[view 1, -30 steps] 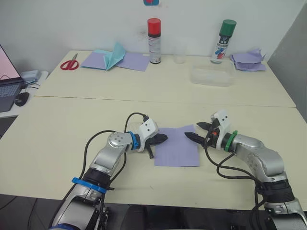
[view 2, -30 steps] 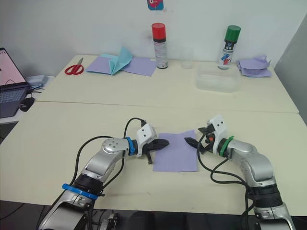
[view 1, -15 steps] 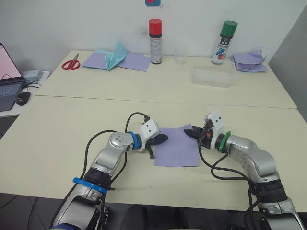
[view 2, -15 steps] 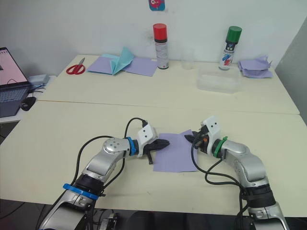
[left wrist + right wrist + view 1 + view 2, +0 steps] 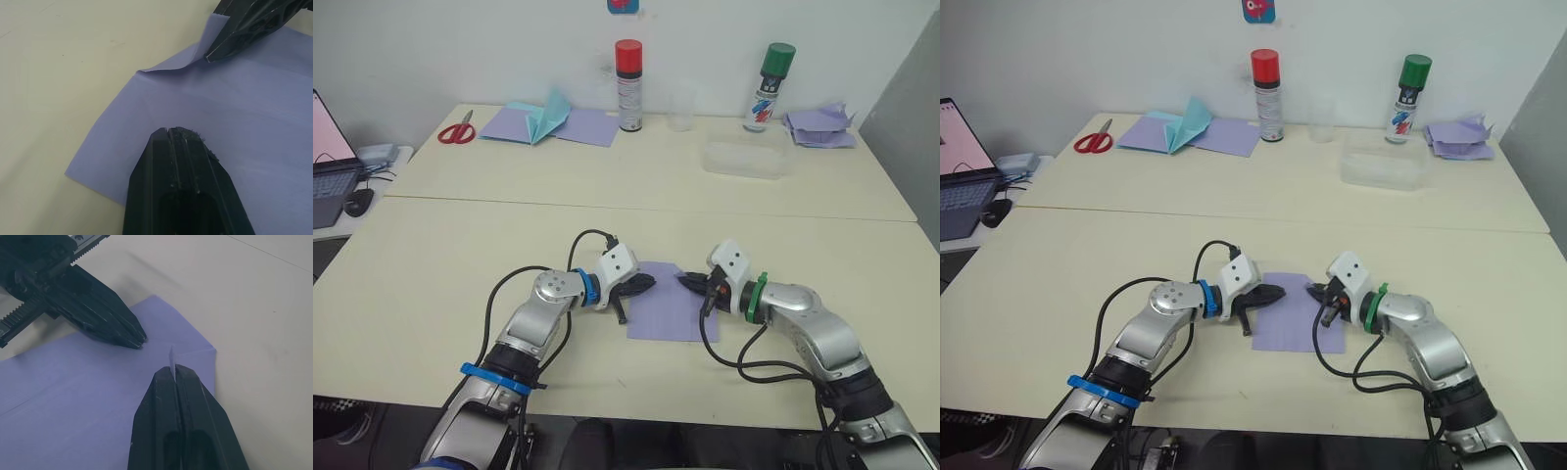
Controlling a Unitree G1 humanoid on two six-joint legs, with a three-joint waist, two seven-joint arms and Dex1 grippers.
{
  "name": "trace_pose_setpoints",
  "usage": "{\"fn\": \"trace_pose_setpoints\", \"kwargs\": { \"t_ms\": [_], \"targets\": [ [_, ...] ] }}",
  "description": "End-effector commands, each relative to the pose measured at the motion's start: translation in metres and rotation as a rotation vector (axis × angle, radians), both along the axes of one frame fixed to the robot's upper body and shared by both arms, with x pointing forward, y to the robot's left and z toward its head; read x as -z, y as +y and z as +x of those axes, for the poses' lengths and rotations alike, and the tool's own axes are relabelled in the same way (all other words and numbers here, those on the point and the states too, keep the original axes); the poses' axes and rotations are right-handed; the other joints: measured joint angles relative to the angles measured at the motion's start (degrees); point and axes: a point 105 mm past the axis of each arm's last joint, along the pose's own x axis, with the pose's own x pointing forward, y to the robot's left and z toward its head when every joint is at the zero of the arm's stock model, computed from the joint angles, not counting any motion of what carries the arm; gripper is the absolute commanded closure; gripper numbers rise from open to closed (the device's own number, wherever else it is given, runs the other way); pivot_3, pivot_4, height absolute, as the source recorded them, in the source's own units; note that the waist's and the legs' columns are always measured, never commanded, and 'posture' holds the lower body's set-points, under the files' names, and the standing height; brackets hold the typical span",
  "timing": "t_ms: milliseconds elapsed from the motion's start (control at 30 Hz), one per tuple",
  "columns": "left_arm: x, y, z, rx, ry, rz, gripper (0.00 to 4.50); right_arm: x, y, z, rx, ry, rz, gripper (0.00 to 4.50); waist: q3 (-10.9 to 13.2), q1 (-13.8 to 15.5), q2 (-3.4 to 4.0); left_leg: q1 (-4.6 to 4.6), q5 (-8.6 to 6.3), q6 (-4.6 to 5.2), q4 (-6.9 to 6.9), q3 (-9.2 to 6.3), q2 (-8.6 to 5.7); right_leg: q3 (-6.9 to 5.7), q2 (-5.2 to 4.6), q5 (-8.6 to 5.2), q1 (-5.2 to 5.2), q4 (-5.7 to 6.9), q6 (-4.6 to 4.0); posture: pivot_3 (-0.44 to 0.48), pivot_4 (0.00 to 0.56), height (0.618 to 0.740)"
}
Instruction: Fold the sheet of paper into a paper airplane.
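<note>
Right now it's a corner fold: the right claw (image 5: pixel 688 281), pinched on the far right corner of the sheet of paper (image 5: pixel 667 315), has carried it inward since a second ago. The left claw (image 5: pixel 643 285), fingers together, pins the sheet's left edge to the surface (image 5: pixel 440 255) (sheet otherwise flat). Next, I'd say: lay and crease the corner.

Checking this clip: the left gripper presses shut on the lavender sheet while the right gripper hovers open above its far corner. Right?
Not quite. The right gripper is shut on a corner of the sheet of paper, lifting it, as the right wrist view shows. The left gripper does press shut on the sheet.
</note>
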Motion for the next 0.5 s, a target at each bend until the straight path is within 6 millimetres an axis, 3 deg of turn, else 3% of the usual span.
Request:
{"fn": "trace_pose_setpoints", "kwargs": {
  "t_ms": [33,267,500],
  "targets": [
    [0.0156,0.0066,-0.0044,-0.014,0.047,0.054,4.5,-0.0013,0.0089,-0.0061,-0.045,-0.01,0.02,4.48,0.0,-0.01,0.0,0.0,0.0,0.0,0.0,-0.02,0.0,0.0,0.0,0.0,0.01,0.0,0.0,0.0,0.15,0.74],
    [0.0154,0.0096,-0.0044,-0.021,0.045,0.062,4.5,-0.0008,0.0097,-0.015,-0.089,0.02,0.038,4.48,0.0,-0.1,0.0,0.01,0.0,0.0,-0.01,-0.12,0.01,-0.01,0.06,0.0,0.07,0.0,0.0,0.0,0.15,0.74],
    [0.0161,0.0108,-0.0056,-0.024,0.044,0.069,4.5,0.0071,0.0031,-0.0086,-0.092,-0.027,-0.055,4.48,-0.01,-0.14,0.0,0.03,0.0,0.01,-0.01,-0.14,0.05,0.0,0.13,0.0,0.06,-0.01,0.0,0.0,0.15,0.74]
  ]
}}
